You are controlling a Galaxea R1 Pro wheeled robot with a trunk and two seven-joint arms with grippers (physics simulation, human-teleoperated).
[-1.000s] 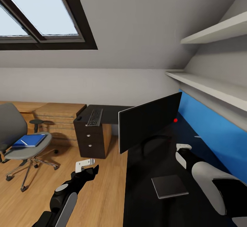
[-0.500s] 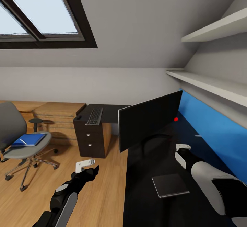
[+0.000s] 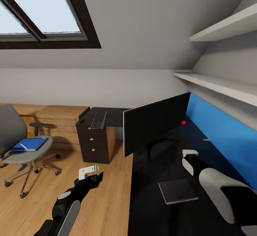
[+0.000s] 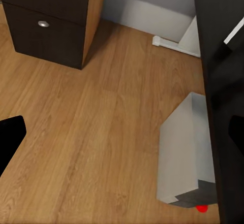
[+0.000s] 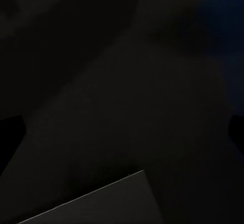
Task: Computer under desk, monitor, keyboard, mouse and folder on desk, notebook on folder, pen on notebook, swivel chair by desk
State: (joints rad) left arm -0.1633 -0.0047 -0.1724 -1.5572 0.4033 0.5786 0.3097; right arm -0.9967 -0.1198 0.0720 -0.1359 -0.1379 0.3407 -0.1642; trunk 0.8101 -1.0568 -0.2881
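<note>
Not much is happening with the arms right now, it's mostly the view that's drifting: compared with a second ago the whole picture is sliding a bit, so the chair [image 3: 21, 146] is creeping toward the left edge of the head view and the dark flat thing [image 3: 177, 191] on the desk [image 3: 150, 207] is sitting slightly higher. That reads to me as the robot's base or head moving, not the stuff itself. The blue folder [image 3: 29, 144] is lying on the chair seat with a thin white pen [image 3: 23, 146] on top of it, well away from the desk. The monitor [image 3: 156, 123] is standing on the desk near its front edge, and the keyboard [image 3: 98, 120] is lying on the far wing, over the drawer unit [image 3: 94, 143]. The computer [image 4: 185, 150] is showing in the left wrist view, on the wood floor [image 3: 103, 200] right at the desk's edge. The left gripper [image 3: 89, 171] is hanging over the floor beside the desk, and its fingers are apart. The right gripper [image 3: 190, 153] is hovering over the desk to the right of the monitor, same deal, fingers apart. My guess is it's repositioning to go fetch the folder, so most of the tidying is still to do.
</note>
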